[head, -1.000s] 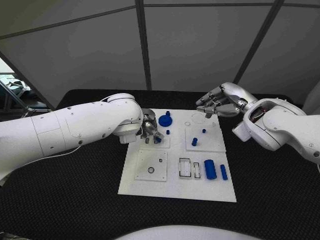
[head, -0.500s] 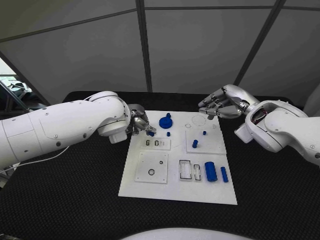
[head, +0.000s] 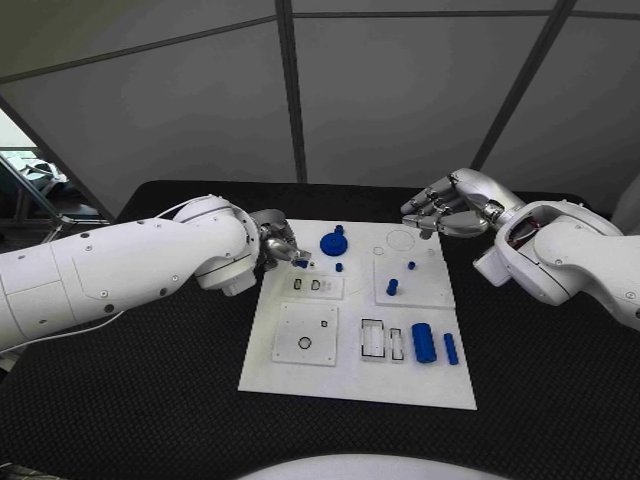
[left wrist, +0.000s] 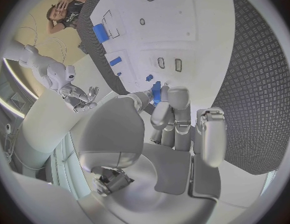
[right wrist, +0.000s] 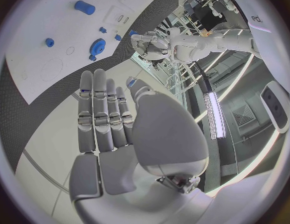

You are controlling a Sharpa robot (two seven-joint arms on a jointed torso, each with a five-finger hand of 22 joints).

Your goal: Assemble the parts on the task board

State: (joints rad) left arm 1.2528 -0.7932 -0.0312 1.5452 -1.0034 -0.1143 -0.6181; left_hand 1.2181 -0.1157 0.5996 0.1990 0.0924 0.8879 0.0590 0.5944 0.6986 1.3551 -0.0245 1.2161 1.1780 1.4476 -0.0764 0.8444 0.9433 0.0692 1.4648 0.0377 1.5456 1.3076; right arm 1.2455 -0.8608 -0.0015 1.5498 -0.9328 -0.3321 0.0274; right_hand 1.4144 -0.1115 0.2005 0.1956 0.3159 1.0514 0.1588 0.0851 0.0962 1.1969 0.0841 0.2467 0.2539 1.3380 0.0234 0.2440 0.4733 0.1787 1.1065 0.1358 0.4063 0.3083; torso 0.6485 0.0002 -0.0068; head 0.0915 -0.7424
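We saw the task board lying mid-table on the black table, with bare mat open at its near, left and right edges. Our left hand hovered over the board's far left corner, fingers pinched on a small blue part. Our right hand hung beyond the far right corner, fingers apart, holding nothing. A blue gear stood just right of the left hand.
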